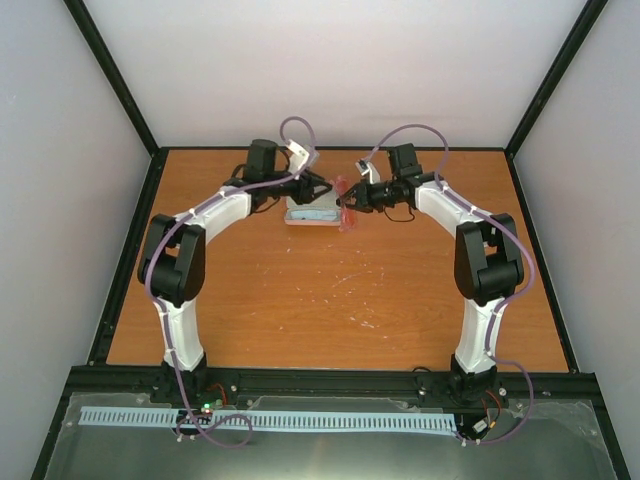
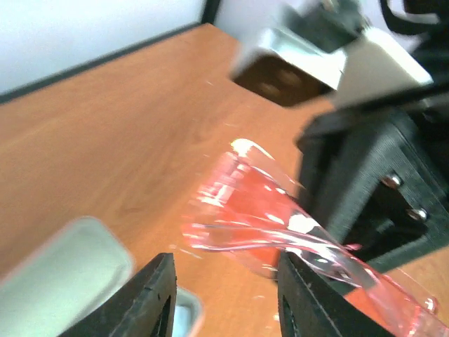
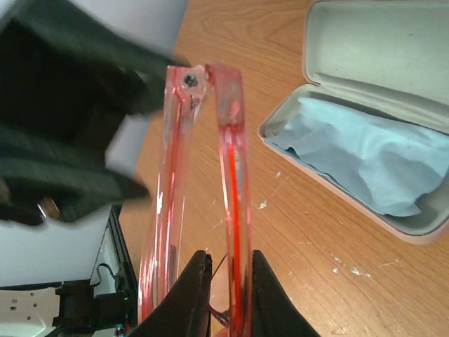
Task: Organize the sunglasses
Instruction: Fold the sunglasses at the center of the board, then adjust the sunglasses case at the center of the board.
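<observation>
The sunglasses (image 3: 235, 182), a thin translucent red-pink frame, are held above the table by my right gripper (image 3: 228, 263), which is shut on one slender part of the frame. In the top view the sunglasses (image 1: 343, 186) hang between both grippers at the far middle of the table. My left gripper (image 2: 224, 260) is open, with the sunglasses (image 2: 259, 217) just beyond its tips and close to its right finger. The pink case (image 3: 365, 77) lies open on the table, with the light blue cloth (image 3: 365, 158) inside it. In the top view the case (image 1: 312, 214) sits below the grippers.
The orange table (image 1: 330, 300) is ringed by a black frame and white walls. My left gripper (image 1: 320, 187) and right gripper (image 1: 348, 203) are very near each other. The case's edge (image 2: 63, 281) shows at the lower left of the left wrist view.
</observation>
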Controlling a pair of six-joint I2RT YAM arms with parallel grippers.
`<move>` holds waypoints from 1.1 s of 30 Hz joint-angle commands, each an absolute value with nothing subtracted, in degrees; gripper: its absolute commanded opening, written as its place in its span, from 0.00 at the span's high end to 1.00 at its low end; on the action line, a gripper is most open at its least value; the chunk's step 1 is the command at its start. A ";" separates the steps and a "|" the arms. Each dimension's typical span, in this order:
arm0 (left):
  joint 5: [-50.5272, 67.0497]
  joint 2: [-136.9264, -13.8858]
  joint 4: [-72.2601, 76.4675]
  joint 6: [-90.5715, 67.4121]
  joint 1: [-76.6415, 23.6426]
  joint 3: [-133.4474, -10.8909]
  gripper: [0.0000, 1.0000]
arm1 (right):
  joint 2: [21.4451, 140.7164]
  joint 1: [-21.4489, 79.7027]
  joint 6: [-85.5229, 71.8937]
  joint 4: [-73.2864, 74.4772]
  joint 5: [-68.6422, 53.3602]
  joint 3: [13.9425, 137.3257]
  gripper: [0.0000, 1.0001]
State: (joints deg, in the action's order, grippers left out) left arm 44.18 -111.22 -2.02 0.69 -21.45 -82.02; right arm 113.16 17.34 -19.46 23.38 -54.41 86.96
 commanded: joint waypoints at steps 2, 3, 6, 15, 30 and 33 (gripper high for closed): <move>41.38 -112.80 -3.95 0.14 -14.26 -91.57 0.62 | 112.07 16.72 -20.91 22.71 -49.75 84.41 0.97; 40.42 -114.14 -5.84 1.65 -13.05 -93.61 0.66 | 112.38 16.69 -21.36 22.17 -49.43 84.35 0.97; 38.05 -119.69 -13.93 7.19 -10.31 -101.70 0.76 | 113.22 16.67 -22.46 21.37 -48.31 84.72 0.97; 30.51 -135.77 -31.40 20.07 -8.35 -120.83 0.82 | 114.44 16.67 -22.61 20.97 -47.38 85.45 0.97; 25.23 -145.59 -39.28 25.32 -8.10 -129.43 0.81 | 114.42 16.65 -22.84 18.46 -47.24 83.09 0.97; 27.97 -145.83 -39.99 25.95 -8.11 -128.06 0.81 | 114.81 16.66 -23.47 17.75 -47.27 82.60 0.97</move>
